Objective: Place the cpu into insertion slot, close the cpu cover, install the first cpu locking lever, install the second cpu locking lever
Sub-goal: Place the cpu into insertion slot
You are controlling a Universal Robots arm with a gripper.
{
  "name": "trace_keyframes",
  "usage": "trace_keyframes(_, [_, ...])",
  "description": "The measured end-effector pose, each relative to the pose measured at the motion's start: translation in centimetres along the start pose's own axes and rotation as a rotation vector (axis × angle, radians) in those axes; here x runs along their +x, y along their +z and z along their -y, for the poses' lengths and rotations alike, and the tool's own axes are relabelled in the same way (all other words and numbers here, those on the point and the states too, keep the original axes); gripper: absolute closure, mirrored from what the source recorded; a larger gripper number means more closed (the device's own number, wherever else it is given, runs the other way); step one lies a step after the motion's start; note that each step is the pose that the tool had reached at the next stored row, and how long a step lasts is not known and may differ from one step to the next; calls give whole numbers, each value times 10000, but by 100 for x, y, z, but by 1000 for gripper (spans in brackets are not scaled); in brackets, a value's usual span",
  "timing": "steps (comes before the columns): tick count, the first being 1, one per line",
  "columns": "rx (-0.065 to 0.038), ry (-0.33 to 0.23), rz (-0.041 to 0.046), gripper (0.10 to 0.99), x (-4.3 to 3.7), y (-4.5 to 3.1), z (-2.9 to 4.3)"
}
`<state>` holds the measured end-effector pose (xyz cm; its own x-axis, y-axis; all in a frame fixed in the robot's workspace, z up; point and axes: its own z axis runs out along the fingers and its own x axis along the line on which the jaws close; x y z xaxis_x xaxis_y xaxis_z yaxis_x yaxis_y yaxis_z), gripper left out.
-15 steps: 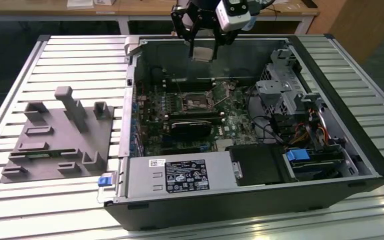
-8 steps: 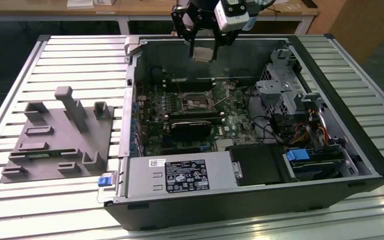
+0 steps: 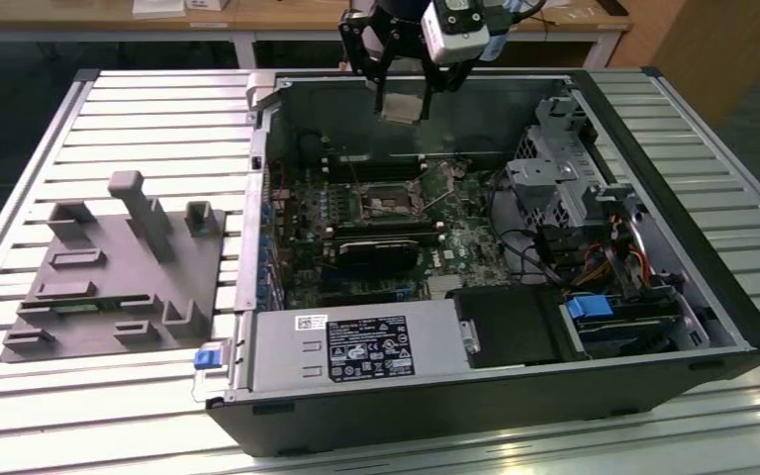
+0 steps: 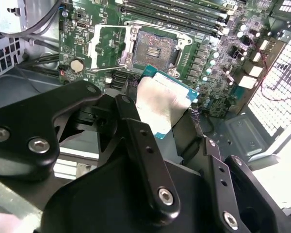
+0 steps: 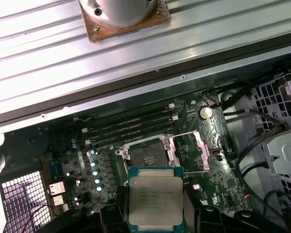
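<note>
The open computer case (image 3: 486, 411) lies across the middle of the exterior view, its green circuit board (image 3: 308, 208) facing up. At the upper middle of that view hangs the gripper (image 3: 402, 99), above the case's far wall. It's clamped on the chip (image 3: 402, 109), one finger (image 4: 131, 109) on each side edge.

Down on the board, the metal cover (image 5: 200, 145) stands swung aside, so the socket (image 3: 387, 203) at the board's centre is bare and the way in looks clear.

The judgement here is to go gently: hold the chip flat, square its corners to the socket, then come straight down with no sliding across the contacts.

The exterior view gives the height between chip and socket, which are well apart. The first wrist view gives the line-up, with the chip's (image 5: 156, 201) grey face close by the socket (image 5: 146, 156). The second wrist view gives the grip itself, pinching the chip (image 4: 160, 102) by its edges.
</note>
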<state>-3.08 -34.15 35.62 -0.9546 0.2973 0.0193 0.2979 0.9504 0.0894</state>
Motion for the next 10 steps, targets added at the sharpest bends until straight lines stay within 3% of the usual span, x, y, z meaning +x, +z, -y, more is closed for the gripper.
trace_keyframes(10, [-8, 463, 41, 549, 0, 8, 1])
